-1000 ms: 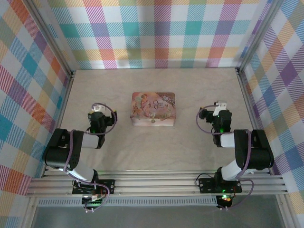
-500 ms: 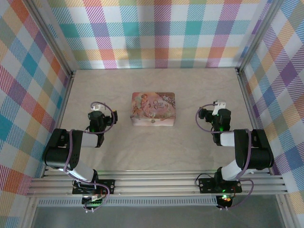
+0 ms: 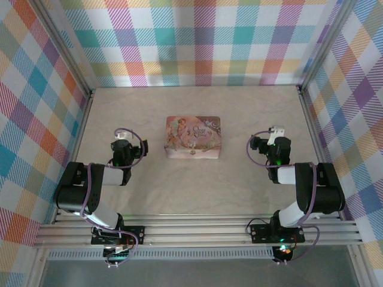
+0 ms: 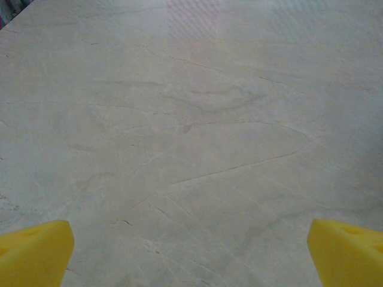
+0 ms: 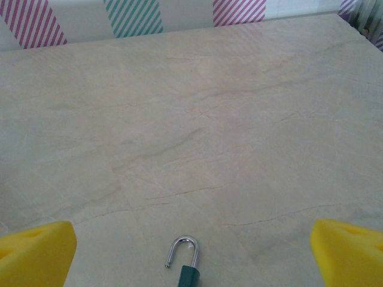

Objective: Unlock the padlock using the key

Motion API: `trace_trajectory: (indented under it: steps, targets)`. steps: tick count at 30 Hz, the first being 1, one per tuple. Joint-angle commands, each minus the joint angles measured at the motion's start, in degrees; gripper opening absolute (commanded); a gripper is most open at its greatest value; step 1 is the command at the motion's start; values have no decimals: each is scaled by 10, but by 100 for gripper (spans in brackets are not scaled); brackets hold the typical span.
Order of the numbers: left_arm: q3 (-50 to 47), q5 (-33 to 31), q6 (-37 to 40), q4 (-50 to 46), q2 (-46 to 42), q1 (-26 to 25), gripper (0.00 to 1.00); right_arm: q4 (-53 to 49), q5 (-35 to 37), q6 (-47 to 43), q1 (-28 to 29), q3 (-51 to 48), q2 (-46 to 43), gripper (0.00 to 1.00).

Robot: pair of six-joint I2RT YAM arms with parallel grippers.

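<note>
Presently: padlock (image 5: 189, 276) flat on table (image 5: 197, 119), between right gripper's (image 5: 191, 256) spread fingers (image 5: 36, 251), untouched. Left gripper (image 4: 191, 251) likewise spread, empty. We judge it light, rigid, slippery; pinch blue body, leave shackle (image 5: 183, 240) free. Tin (image 3: 193, 137) farther off.

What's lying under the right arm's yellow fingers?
A small padlock lies on the table between the right fingers: silvery shackle and the top of its teal body show. The rest of its body is cut off by the frame.
</note>
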Motion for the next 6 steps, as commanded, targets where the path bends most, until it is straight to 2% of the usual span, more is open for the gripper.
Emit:
trace_trajectory:
  steps: [1,6]
  targets:
    - [7,10,-7,2,1,4,100,-8,-4,-17,6,9,4,100]
    - [7,11,-7,1,1,4,100,-5,-5,-17,6,6,1,100]
